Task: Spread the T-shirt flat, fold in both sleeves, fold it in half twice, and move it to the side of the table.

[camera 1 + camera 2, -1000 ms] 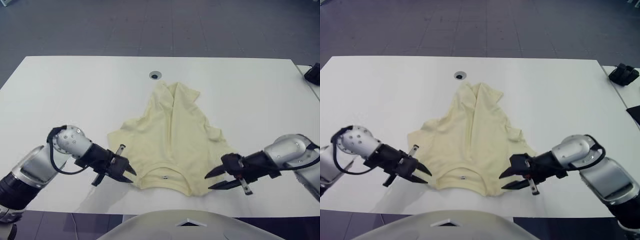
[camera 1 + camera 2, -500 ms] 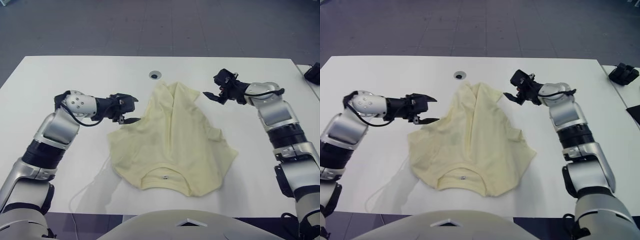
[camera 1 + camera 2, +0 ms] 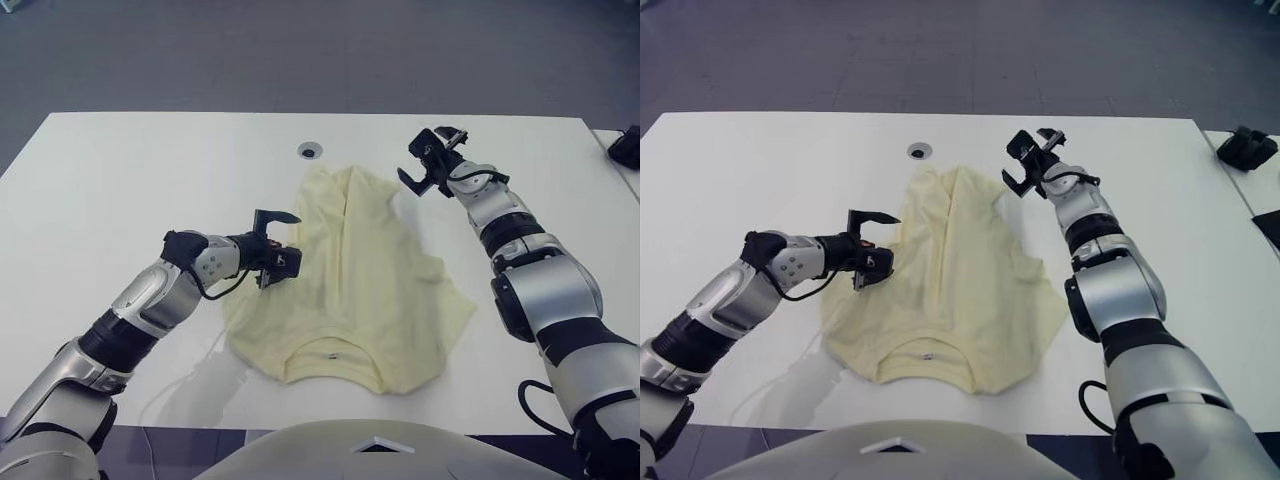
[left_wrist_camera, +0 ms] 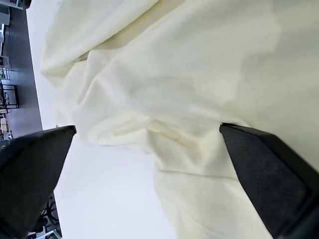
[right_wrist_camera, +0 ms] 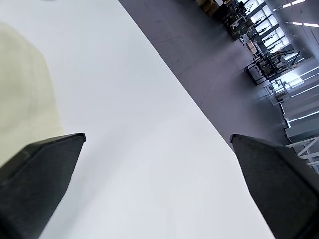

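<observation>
Change: left gripper (image 3: 279, 249) has come in from the bare table onto the shirt's left edge. The right gripper (image 3: 428, 163) has shifted only a little at the far right and turned. The cloth itself lies much as it did.
Left tool: fingers spread wide, holding nothing. The left wrist view shows rumpled yellow cloth lying between the two fingers.
T-shirt (image 3: 350, 290): lies mid-table (image 3: 150, 170), bunched and not yet flat. The collar (image 3: 330, 352) is at the near edge, and the narrow far end points toward the hole (image 3: 310, 151).
Long axis: runs near to far, away from the robot, with a raised crease along it.
Right tool: fingers spread wide, empty, just beside the shirt's far right corner and apart from it. The right wrist view shows a sliver of cloth to one side and bare table between the fingers.
Key relation: cloth is directly under the left tool, while from the right tool it lies inward, toward the robot's left. The left arm looks the better placed to take a first grip.
Both sleeves show, spread out to either side of the collar. Hidden: I cannot tell whether the left fingertips touch the fabric or hover over it. The far hem is tucked and hard to trace.
</observation>
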